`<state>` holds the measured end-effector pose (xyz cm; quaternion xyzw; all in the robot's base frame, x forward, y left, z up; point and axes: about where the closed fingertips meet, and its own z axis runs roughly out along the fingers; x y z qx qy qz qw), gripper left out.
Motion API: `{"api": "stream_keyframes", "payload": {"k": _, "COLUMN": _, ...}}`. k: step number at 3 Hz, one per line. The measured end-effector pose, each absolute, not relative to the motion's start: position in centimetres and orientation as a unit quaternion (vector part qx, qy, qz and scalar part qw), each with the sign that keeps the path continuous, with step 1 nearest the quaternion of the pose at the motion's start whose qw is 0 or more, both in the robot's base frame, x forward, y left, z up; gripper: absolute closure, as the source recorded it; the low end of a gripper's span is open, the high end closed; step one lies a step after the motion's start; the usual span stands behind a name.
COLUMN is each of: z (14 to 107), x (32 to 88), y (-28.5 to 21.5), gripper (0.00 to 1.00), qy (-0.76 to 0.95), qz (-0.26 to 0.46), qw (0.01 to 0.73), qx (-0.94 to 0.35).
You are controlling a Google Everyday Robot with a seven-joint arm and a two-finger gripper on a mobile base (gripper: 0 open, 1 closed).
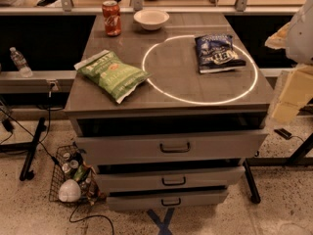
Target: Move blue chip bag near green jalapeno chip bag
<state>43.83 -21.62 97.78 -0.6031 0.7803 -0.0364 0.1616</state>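
Note:
The blue chip bag [218,53] lies flat at the back right of the grey cabinet top [171,89], inside a glowing ring of light. The green jalapeno chip bag [112,75] lies at the left side of the top, slanted, with its white edge toward the back left. The two bags are well apart. My open right gripper is in view; its pale fingers show at the right edge, beside the cabinet and off the top.
A red soda can [111,17] and a white bowl [151,18] stand at the back of the top. Three drawers [175,147] are pulled out in front. A wire basket of items [73,177] sits on the floor at left. A water bottle [20,62] stands on a left ledge.

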Motion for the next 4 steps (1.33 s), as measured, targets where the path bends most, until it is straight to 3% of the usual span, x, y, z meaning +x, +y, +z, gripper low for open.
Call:
{"api": "stream_keyframes", "payload": {"k": 2, "z": 97.7, "x": 46.1, "y": -22.1, "gripper": 0.0, "qy": 0.777, "qz": -0.029, "qw": 0.177, "qx": -0.604}}
{"api": "stream_keyframes", "payload": {"k": 4, "z": 94.8, "x": 57.7, "y": -26.1, "gripper": 0.0, "qy": 0.777, "qz": -0.014, "qw": 0.227, "qx": -0.586}}
